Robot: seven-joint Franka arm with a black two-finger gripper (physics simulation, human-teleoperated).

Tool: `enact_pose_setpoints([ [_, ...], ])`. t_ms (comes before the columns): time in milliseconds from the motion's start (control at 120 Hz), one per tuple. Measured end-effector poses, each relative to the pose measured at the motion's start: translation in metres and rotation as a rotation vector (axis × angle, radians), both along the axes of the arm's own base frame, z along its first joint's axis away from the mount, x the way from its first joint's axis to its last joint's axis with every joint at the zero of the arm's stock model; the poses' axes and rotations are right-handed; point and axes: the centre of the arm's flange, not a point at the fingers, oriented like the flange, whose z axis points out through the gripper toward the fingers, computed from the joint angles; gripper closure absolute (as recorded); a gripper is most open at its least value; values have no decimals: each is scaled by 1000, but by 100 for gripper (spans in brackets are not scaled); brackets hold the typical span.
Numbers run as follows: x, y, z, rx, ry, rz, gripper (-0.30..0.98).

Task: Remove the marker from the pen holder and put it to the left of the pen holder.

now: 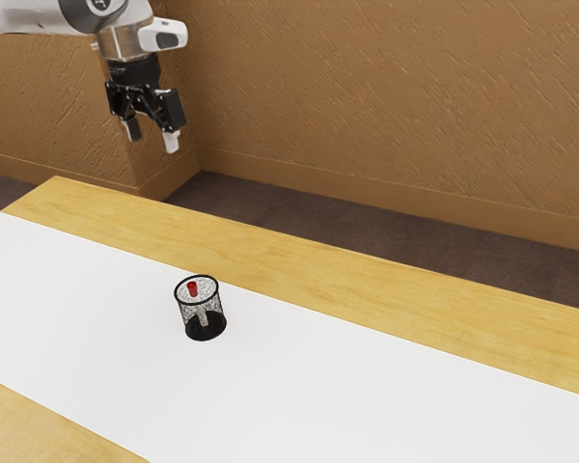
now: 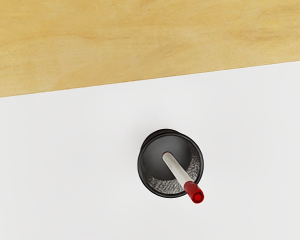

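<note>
High above the table, toward the exterior view's upper left, my gripper (image 1: 151, 138) hangs open, its two fingers apart with nothing between them. The black mesh pen holder (image 1: 205, 326) stands upright on the white strip, well below the hand. Inside it leans the marker (image 1: 192, 288), white with a red cap, the cap up at the rim. In the wrist view the pen holder (image 2: 157, 165) is seen from above, and the marker (image 2: 177, 170) slants from its floor out over the rim, red end uppermost.
A white strip (image 1: 96, 338) runs along the wooden table (image 1: 299, 260), with bare wood on both sides of it. Behind the table's far edge are the floor and a brown textured wall (image 1: 396, 87). In the wrist view the wood (image 2: 115, 40) borders the white surface (image 2: 65, 165).
</note>
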Motion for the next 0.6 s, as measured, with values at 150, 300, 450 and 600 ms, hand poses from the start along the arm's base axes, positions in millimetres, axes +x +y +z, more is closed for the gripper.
enact_pose_setpoints([
  [150, -2, 1, 4, -1, -6, -6, 0],
  [300, 0, -2, -52, 8, 70, -18, 0],
  [450, -17, -42, -91, 18, 111, -77, 0],
  [600, -33, -56, -145, 39, 138, -100, 0],
])
